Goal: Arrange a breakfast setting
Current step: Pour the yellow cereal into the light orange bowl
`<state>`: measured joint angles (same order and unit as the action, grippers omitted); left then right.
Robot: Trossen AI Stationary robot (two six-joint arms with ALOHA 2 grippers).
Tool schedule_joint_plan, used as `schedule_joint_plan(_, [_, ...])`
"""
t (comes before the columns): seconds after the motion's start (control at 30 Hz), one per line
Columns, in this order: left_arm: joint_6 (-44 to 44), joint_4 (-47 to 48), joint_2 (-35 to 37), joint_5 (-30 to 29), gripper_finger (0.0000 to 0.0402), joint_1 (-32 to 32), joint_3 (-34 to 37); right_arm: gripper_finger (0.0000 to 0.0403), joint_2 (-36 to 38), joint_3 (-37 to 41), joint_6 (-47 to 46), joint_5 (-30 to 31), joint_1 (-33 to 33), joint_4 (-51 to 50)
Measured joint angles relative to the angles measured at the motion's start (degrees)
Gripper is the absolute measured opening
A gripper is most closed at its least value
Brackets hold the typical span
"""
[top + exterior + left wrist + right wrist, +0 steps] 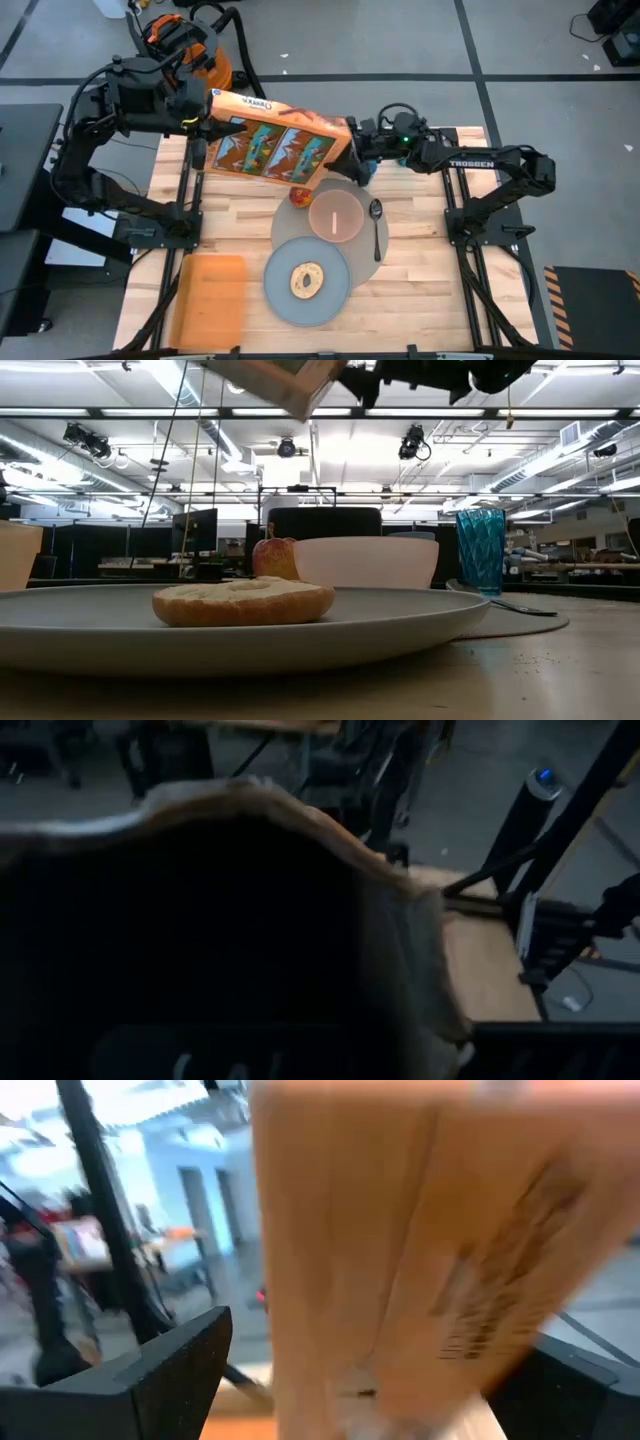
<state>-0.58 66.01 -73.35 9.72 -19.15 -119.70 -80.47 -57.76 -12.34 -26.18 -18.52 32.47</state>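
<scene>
Cereal box [275, 148] aloft, between both pincers, above mat [372, 262]

Readable: "TROSSEN" in white on the right arm [477, 163], behind its jaws. Printed lettering on the cereal box [275, 147] held in the left jaws, too blurred to read.

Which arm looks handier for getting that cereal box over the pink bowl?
Probably the right: the right gripper is open around the cereal box at the end nearest the pink bowl. The left gripper is at the box's far end.
</scene>
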Motion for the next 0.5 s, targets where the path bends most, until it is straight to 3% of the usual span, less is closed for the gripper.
schedule_joint_plan(0.27, [-1.02,-6.53,-2.32,0.72,0.0004,2.07,-0.02,0.0354,-0.07,0.00,-9.56,-0.11,0.18,10.93])
schedule_joint_plan(0.5, [-1.37,-8.97,-4.34,0.87,0.0005,2.70,-0.04,0.0260,0.00,0.00,-10.73,-0.22,1.05,13.36])
